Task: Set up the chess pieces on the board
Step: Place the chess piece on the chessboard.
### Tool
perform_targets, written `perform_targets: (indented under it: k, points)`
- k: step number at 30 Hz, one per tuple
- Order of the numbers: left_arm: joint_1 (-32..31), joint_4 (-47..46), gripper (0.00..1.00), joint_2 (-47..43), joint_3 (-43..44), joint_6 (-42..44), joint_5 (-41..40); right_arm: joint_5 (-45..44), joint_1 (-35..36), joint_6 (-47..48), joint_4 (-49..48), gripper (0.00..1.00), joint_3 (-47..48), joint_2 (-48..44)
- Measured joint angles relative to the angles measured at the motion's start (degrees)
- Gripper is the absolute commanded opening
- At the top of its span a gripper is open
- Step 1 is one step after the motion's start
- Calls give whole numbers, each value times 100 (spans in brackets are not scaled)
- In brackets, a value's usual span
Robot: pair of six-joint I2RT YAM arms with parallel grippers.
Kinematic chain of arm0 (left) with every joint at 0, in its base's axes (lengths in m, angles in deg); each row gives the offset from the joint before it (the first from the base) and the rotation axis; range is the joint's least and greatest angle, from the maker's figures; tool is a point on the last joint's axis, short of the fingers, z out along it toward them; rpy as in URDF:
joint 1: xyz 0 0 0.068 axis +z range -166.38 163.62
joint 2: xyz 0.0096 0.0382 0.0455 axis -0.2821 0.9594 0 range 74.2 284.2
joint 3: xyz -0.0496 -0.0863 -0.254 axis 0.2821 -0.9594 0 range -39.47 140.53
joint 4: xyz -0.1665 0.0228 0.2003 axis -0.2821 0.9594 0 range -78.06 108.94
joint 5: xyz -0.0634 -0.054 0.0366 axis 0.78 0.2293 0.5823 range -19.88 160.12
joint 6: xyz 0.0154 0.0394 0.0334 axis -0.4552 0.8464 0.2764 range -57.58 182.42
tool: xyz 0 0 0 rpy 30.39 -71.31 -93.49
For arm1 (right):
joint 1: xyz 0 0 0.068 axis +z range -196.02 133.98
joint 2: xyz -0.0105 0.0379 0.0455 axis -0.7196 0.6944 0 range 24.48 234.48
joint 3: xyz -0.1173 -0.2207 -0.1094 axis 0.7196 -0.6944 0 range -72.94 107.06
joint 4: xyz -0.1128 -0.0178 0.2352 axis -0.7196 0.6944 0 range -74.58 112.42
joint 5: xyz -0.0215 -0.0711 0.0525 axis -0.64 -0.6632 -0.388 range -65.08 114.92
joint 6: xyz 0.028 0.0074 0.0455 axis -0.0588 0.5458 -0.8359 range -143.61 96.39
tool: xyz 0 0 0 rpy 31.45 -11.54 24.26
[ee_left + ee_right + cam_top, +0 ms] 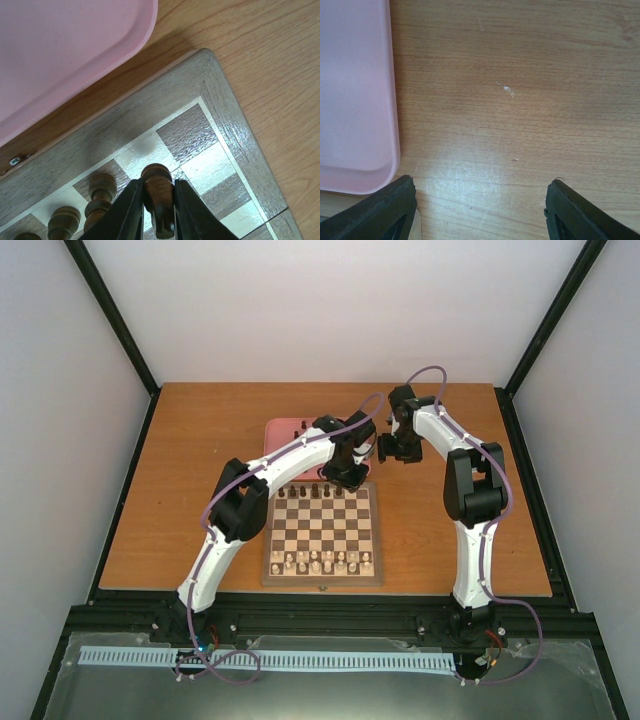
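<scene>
One dark piece (158, 189) half-hidden between left jaws

brown-checked board (325, 530), pink tray (65, 50)

We found a brown wood-grain table (200, 490) carrying two things flat on its top — the board (322, 530) toward the near edge and a pink tray (283, 440) just behind it. In the left wrist view the tray's rounded corner lay just beside the board's border; whether they touched, we could not tell.
</scene>
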Motion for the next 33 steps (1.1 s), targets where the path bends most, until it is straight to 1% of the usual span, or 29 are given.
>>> perform_targets:
  k: [24, 25, 27, 33]
  points:
    - [-2, 4, 20, 26, 26, 85, -26, 0, 0, 0, -2, 71, 0, 0]
    - [-2, 4, 20, 28, 26, 85, -31, 0, 0, 0, -2, 71, 0, 0]
    - [-2, 4, 25, 33, 28, 87, -33, 0, 0, 0, 0, 71, 0, 0]
    - [-4, 9, 26, 57, 28, 120, -68, 0, 0, 0, -2, 71, 0, 0]
